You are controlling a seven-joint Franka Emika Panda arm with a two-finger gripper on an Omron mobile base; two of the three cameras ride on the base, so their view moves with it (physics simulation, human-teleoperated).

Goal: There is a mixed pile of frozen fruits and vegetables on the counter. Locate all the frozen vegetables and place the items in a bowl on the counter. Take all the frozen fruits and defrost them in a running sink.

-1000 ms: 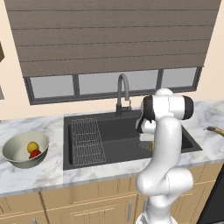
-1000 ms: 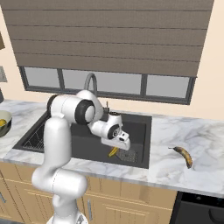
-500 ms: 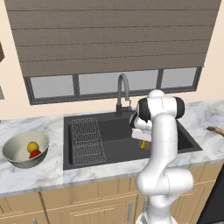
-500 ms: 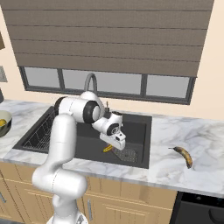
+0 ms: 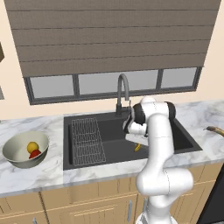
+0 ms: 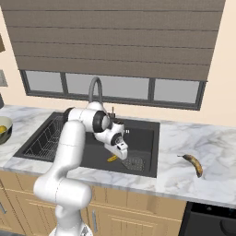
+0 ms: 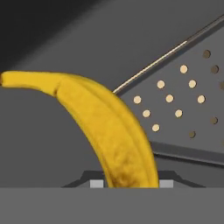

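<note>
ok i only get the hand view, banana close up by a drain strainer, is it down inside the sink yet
observer: yes, the right base view shows the banana low inside the sink, at the gripper.
operator: any fruit outside it
observer: a second banana lies on the counter, right of the sink.
operator: and the bowl
observer: the bowl, left of the sink, holds a red piece and a yellow piece.

The arm swings its elbow leftward over the sink and the gripper slides sideways across the basin, with the banana close beside the drain strainer
</note>
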